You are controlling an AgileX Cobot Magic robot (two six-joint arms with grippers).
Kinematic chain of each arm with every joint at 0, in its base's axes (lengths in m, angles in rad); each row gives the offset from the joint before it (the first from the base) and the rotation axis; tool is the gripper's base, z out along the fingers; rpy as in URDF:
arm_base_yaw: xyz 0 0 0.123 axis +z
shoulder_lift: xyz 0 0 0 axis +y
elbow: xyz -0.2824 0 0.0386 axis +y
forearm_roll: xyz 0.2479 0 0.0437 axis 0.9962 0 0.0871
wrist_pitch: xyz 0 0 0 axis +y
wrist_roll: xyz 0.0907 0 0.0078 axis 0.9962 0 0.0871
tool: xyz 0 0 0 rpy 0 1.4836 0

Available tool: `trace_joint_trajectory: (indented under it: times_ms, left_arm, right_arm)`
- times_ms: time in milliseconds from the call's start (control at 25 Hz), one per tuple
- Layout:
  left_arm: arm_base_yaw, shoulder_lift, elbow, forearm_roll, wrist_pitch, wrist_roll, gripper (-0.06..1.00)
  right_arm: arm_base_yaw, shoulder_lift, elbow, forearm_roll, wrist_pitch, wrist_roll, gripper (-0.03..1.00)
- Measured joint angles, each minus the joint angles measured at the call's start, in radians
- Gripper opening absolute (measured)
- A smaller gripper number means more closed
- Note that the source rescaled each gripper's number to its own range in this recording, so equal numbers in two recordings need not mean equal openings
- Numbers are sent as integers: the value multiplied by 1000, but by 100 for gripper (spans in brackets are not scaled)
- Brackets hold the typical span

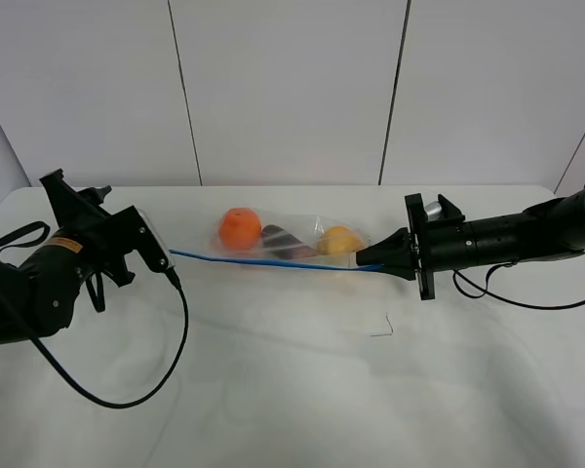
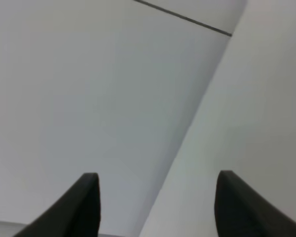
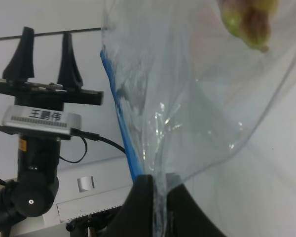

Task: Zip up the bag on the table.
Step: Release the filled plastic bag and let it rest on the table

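Nearest on the white counter (image 1: 273, 409), a black cable (image 1: 185, 327) loops across the left side, running from the left arm (image 1: 29, 283). Right of centre lies a small dark mark (image 1: 382, 330), too fine to identify.

Farther back, the bag (image 1: 302, 226) lies across the middle of the counter. Its blue zipper strip (image 1: 263, 261) runs along the near edge from left to right. The right gripper (image 1: 370, 259) reaches in from the right, its jaws clamped together on the bag's right end at the strip. Its wrist view shows clear plastic bunched between them, but whether the strip is sealed cannot be told.

The left gripper (image 1: 76, 185) is at the left, tilted up toward the wall with its jaws apart. Its wrist view shows only wall panels and the counter. The strip's left end comes close to that arm's wrist; whether they touch is unclear.

Inside the bag sit an orange fruit (image 1: 240, 228) on the left, a dark purple piece (image 1: 285, 241) in the middle, blurred by the plastic, and a yellow fruit (image 1: 340, 240) on the right. Beyond the counter stands a grey panelled wall (image 1: 292, 88).
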Motion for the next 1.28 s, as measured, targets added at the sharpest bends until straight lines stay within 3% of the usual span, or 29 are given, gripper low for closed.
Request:
trace_joint_trajectory:
  times_ms: [200,480,600,720,800,1080,1200,1280]
  left_arm:
    - [0,0,0,-18,-1,-82,68]
    - [0,0,1,-162,-43,-624,68]
    - [0,-14,1,-194,-43,-815,68]
    - [0,-37,-6,-196,-26,-937,68]
    - [5,-67,-26,-197,62,-951,68]
    - [110,-220,-166,-192,651,-879,68]
    - [128,-265,-180,-185,732,-860,72]
    - [129,-284,-184,-179,768,-843,84]
  right_arm:
    - [0,0,0,0,0,9,0]
    - [0,0,0,0,0,16,0]
    - [0,0,0,0,0,16,0]
    - [0,0,0,0,0,19,0]
    - [0,0,0,0,0,19,0]
    - [0,0,0,0,0,19,0]
    - [0,0,0,0,0,19,0]
    - [0,0,0,0,0,19,0]
